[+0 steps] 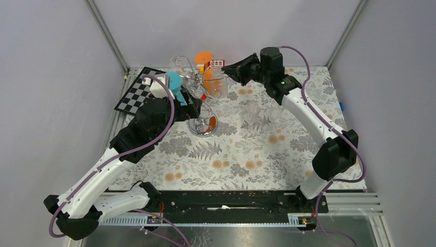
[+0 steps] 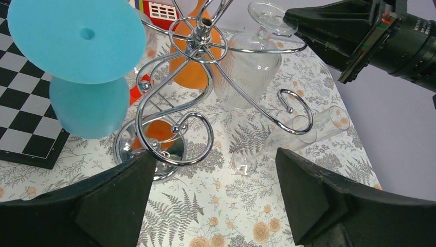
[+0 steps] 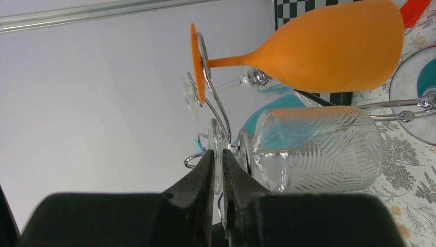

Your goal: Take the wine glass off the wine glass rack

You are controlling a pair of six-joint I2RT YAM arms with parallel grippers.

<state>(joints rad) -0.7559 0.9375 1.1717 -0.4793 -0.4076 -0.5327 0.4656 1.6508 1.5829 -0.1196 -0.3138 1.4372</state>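
Note:
The silver wire wine glass rack (image 1: 198, 98) stands at the back left on its round shiny base (image 2: 146, 149). A clear patterned wine glass (image 3: 319, 149) hangs upside down from one arm; it also shows in the left wrist view (image 2: 247, 72). My right gripper (image 3: 218, 154) is shut on this glass's thin foot (image 3: 216, 135), at the rack's top right (image 1: 230, 69). My left gripper (image 2: 215, 154) is open and empty, high beside the rack. An orange glass (image 3: 329, 46) and a blue glass (image 2: 87, 67) also hang on the rack.
A black-and-white chessboard (image 1: 134, 91) lies left of the rack. Two clear glasses stand on the flowered tablecloth right of the rack. A red-and-white box (image 1: 216, 63) stands behind the rack. Grey walls close in on three sides.

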